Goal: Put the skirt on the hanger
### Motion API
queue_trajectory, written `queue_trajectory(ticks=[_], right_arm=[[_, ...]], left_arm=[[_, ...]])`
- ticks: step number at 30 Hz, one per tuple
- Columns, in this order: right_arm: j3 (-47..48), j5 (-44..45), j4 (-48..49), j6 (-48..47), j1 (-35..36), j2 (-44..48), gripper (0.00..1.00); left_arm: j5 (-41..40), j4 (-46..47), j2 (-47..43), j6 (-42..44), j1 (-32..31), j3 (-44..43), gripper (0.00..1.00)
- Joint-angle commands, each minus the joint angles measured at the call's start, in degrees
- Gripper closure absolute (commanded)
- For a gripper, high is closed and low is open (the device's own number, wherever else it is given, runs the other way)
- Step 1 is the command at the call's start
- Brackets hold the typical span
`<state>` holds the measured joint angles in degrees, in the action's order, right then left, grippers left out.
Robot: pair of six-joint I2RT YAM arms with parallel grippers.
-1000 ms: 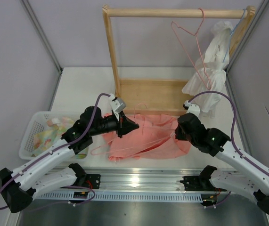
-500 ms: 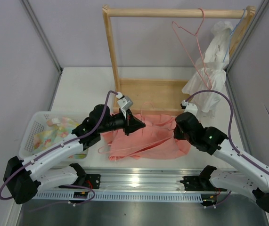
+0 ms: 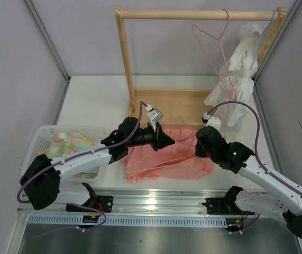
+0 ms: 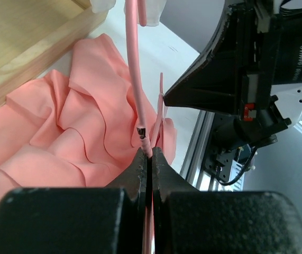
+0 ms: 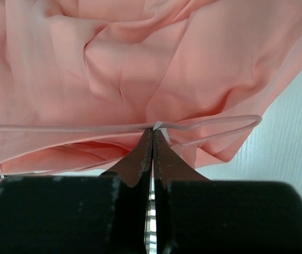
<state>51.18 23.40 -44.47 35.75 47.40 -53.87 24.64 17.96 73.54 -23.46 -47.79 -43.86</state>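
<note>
Both grippers pinch the hanger [image 5: 209, 123] over the skirt [image 3: 166, 161], in front of the wooden rack [image 3: 125, 63].
The skirt lies crumpled just in front of the rack's base board, with the thin pink wire of the hanger across it. The left gripper [image 4: 149, 157], over the middle of the skirt, has its jaws pressed together on the wire. The right gripper [image 5: 153, 133], below the rack's right end, has its jaws closed to a slit, with the tips meeting at the wire.
</note>
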Motion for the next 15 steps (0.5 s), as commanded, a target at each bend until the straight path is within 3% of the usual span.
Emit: queue_trajectory(ticks=[1,15], right_arm=[[1.1,0.9,3.2,-0.2,0.3,-0.4,1.00],[-2.3,2.3,3.1,2.0,0.3,-1.9,1.00]], left_arm=[[1.3,5.6,4.8,-2.7,-1.5,-2.3,1.00],[3.4,7.4,18.2,-3.8,-3.5,-6.4,1.00]])
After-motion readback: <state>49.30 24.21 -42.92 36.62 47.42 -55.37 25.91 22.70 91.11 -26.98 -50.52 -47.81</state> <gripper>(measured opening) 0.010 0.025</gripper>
